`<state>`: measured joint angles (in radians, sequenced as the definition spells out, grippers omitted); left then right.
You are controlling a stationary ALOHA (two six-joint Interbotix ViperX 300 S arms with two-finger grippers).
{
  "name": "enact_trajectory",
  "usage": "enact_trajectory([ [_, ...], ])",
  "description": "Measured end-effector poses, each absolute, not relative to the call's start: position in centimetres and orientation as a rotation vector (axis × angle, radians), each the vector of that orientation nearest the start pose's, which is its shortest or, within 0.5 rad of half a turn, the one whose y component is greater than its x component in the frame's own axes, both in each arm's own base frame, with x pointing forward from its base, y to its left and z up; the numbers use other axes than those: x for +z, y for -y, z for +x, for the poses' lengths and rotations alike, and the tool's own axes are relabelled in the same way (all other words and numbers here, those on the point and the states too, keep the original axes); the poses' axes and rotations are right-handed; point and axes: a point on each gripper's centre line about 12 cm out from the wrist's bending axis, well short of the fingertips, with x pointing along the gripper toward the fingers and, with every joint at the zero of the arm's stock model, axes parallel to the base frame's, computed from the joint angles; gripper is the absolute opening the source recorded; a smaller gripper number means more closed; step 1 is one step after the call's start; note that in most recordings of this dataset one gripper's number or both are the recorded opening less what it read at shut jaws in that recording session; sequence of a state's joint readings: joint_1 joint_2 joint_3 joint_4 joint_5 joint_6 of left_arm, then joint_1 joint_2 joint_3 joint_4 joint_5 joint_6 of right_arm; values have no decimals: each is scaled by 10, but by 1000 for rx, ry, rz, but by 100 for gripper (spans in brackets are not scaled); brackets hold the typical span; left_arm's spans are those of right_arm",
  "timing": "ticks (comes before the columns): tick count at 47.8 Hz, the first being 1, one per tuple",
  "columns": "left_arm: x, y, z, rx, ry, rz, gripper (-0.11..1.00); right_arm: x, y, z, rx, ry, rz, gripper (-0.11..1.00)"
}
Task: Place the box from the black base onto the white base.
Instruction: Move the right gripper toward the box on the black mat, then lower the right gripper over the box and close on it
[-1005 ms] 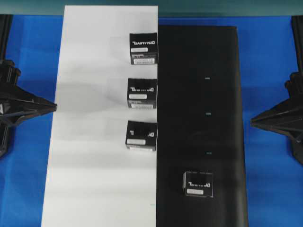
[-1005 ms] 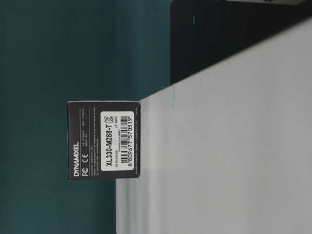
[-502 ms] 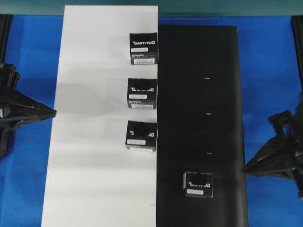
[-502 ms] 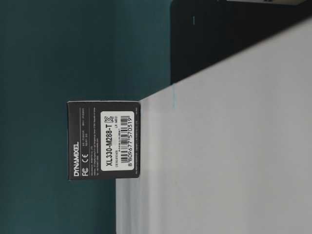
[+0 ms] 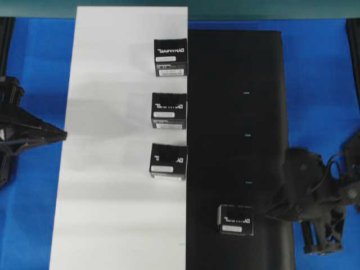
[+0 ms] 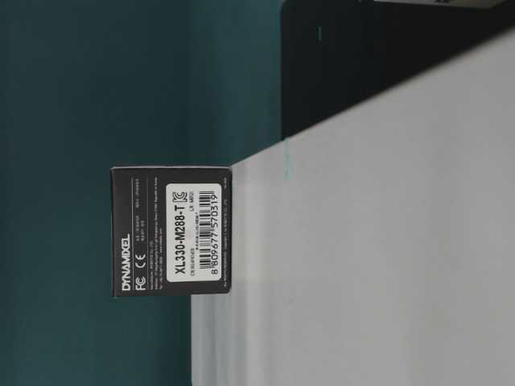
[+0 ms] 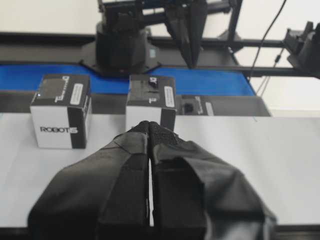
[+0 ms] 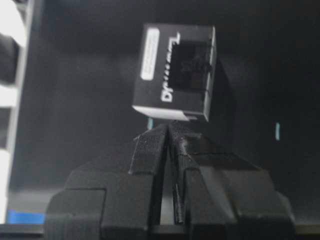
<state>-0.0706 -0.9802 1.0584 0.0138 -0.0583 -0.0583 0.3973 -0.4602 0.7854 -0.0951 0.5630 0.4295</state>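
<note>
The right end effector (image 5: 271, 214) is clenched, its two fingers pressed together with nothing between them. It hovers at the right edge of the black base (image 5: 236, 84), its tip pointing toward the box (image 5: 235, 219), near it but apart. In the right wrist view the closed fingertips (image 8: 167, 131) sit just below that box (image 8: 174, 72), which rests flat on the dark sheet with its white lettering and label strip facing up.

The left end effector (image 5: 63, 134) is also clenched and empty, its tip at the left edge of the white base (image 5: 112, 197); in the left wrist view its fingers (image 7: 149, 131) meet along a thin seam above the white sheet.

Three other boxes stand in a column along the right edge of the white base: the far box (image 5: 170, 57), the middle box (image 5: 169, 111) and the near box (image 5: 168, 162). The two bases lie side by side on the blue table (image 5: 318, 73), their long edges meeting.
</note>
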Motion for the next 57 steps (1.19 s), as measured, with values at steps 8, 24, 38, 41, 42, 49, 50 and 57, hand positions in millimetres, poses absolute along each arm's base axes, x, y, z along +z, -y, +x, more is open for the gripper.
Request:
enact_trajectory([
  [8,316,14,200,-70,-35,-45,-2,230,-106,259,117,-987,128,13],
  [24,315,14,199,-70,-51,-44,-2,226,-114,253,82,-1036,184,64],
  [38,314,14,199,-69,-53,-55,-2,203,-124,261,49,-1113,183,100],
  [41,314,14,199,-69,-53,-63,-2,199,-126,262,51,-1120,178,100],
  [42,315,14,199,-69,-51,-67,-2,198,-126,263,51,-1120,178,100],
  [49,314,14,199,-69,-53,-72,-2,191,-129,268,52,-1114,190,100],
  [50,315,14,199,-69,-53,-72,-2,190,-129,269,51,-1113,191,100],
  [57,315,14,199,-69,-53,-73,-2,183,-128,274,39,-1110,177,100],
])
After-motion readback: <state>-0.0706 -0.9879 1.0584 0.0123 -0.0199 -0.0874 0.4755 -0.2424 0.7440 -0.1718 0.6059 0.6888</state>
